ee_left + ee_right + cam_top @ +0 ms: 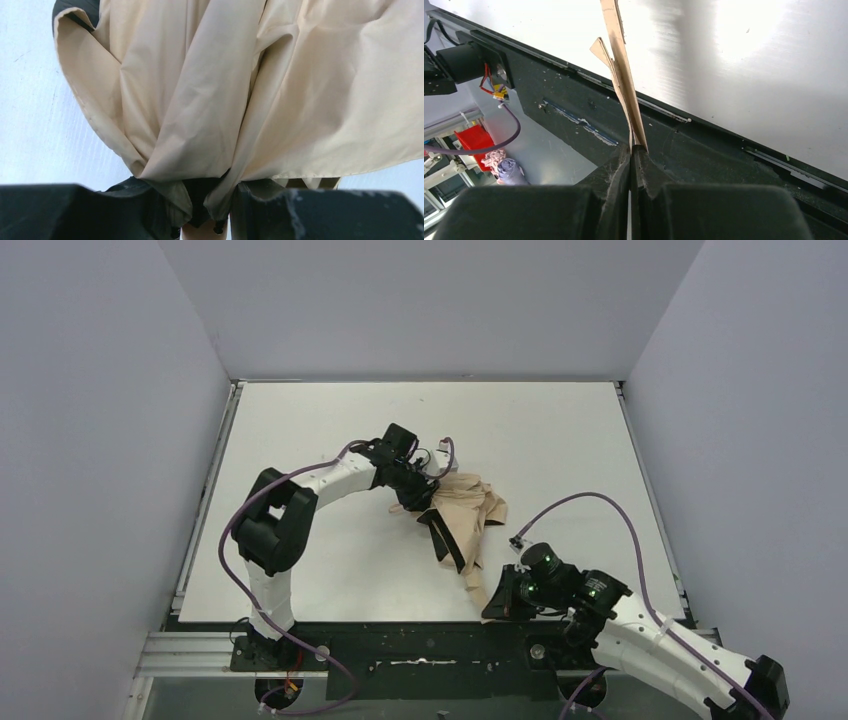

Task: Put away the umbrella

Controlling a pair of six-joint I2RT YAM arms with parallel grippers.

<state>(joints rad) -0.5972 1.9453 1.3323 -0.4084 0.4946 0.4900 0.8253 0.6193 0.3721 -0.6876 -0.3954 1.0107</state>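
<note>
Umbrella (468, 525): tan fabric, loose and crumpled, not rolled. It sits over the table's (330, 440) right-of-centre area and runs as a narrowing tail toward the table's near edge. A black strip (445, 540) runs diagonally along the fabric on the side nearer the table's left edge; cannot tell whether it is the strap or a dark underside. Shaft and handle not made out from above. Cannot tell whether the fabric lies on the table or hangs just over it. Left gripper (420, 495), about mid-table, is at the far, bunched end. In the left wrist view the umbrella (225, 90) fans out in deep folds from a gathered knot, and the left gripper (206, 212) has its fingers (75, 212) on either side of that knot, pinching the bunched cloth with dark lining showing in the gap. Right gripper (497, 605), at the table's near edge right of centre, has the tail end. In the right wrist view its fingers (614, 175) are pressed together on a thin edge of the umbrella (621, 75), which rises taut and nearly edge-on from the right gripper (634, 152) out over the table (749, 75). Black rail (420, 640) runs along the table's near edge, seen again below the fabric in the right wrist view (574, 110). Purple cable (600, 502) loops over the table's right side. Grey walls (100, 440) close in the table's left, far and right sides. Red bin (471, 137) shows below the table's near edge.
</note>
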